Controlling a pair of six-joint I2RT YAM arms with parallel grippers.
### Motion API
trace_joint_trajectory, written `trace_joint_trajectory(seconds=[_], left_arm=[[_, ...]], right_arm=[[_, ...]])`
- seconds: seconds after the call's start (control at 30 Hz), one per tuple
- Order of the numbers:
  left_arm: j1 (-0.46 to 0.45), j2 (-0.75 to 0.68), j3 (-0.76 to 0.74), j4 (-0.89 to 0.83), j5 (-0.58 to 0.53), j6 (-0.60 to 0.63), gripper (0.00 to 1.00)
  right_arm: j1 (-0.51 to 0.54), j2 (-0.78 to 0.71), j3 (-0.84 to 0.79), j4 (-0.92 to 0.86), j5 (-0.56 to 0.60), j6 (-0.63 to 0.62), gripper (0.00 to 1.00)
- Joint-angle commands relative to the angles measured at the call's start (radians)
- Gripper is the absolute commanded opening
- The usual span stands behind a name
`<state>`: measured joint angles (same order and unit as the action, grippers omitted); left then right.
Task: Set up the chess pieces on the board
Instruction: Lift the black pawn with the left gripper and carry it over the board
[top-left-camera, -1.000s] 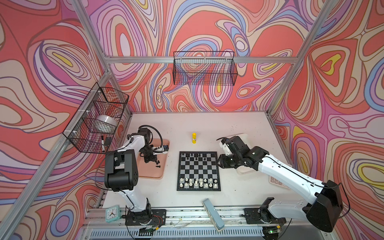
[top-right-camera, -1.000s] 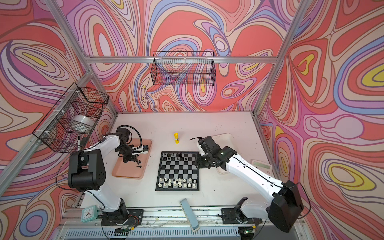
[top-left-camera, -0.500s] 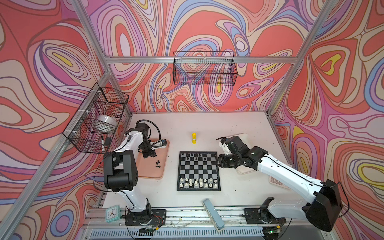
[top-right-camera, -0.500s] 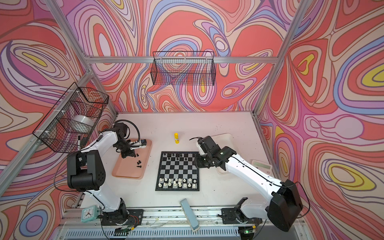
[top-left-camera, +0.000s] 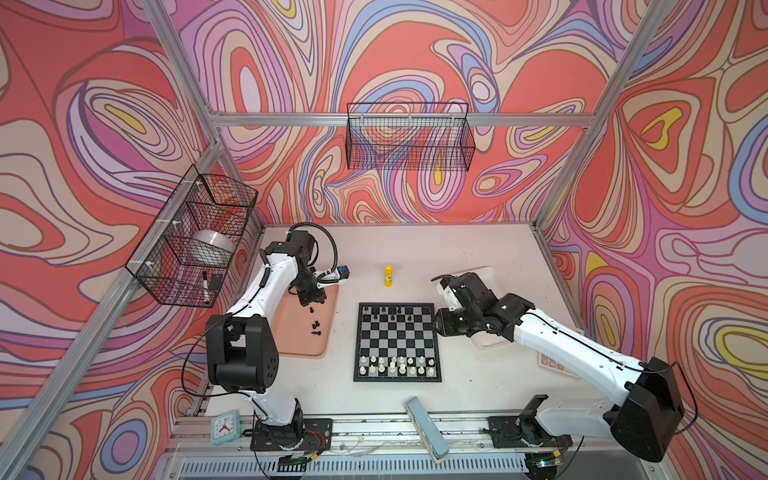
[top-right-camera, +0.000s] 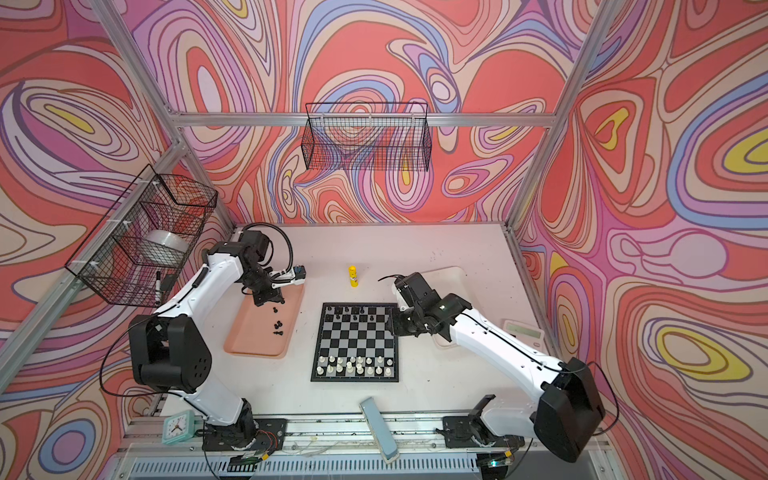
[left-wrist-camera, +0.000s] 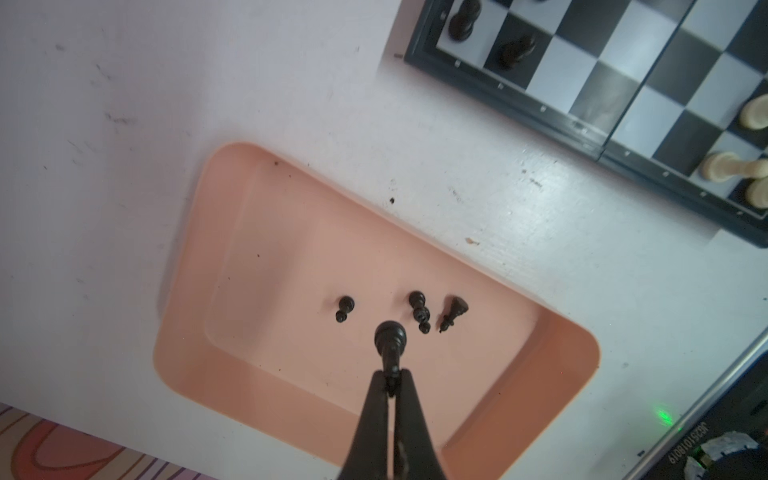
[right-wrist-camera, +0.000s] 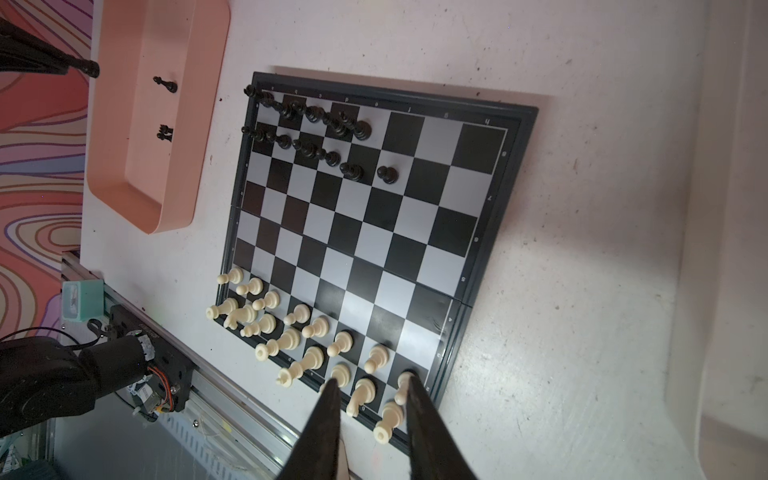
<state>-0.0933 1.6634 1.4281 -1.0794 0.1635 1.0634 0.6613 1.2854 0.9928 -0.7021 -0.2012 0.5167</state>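
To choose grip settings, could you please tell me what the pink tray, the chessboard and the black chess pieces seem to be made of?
Pink tray: probably moulded plastic, matte; one smooth piece with rounded corners.
Chessboard: plastic or coated board, cannot tell which; semi-gloss, its grey squares catch light.
Black chess pieces: likely hard plastic, smooth with a faint sheen.

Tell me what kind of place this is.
Likely a robot test cell, not a home: two arms bolted to a rail, an aluminium frame with patterned walls, wire baskets above a table.
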Motion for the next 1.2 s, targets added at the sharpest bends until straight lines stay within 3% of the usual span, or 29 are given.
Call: trace_joint_trajectory(seconds=[0.0, 0.33, 0.5, 1.17], left_arm=[[-0.084, -0.018, 0.073, -0.066, 0.041, -0.075, 0.0], [-0.38, 0.132, 0.297, -0.057, 0.043, -0.211, 0.0], [-0.475, 0.236, 0.373, -0.017, 0.022, -0.246, 0.0], [-0.608, 0.506, 0.549, 0.041, 0.019, -0.309, 0.0]], right_arm=[[-0.007, -0.016, -0.022, -0.012, 0.035, -0.004, 0.28], [-0.028, -0.079, -0.049, -0.064, 0.059, 0.005, 0.28], [-0.029, -0.111, -0.057, -0.084, 0.066, 0.008, 0.28], [-0.032, -0.195, -0.097, -0.128, 0.08, 0.023, 0.28]])
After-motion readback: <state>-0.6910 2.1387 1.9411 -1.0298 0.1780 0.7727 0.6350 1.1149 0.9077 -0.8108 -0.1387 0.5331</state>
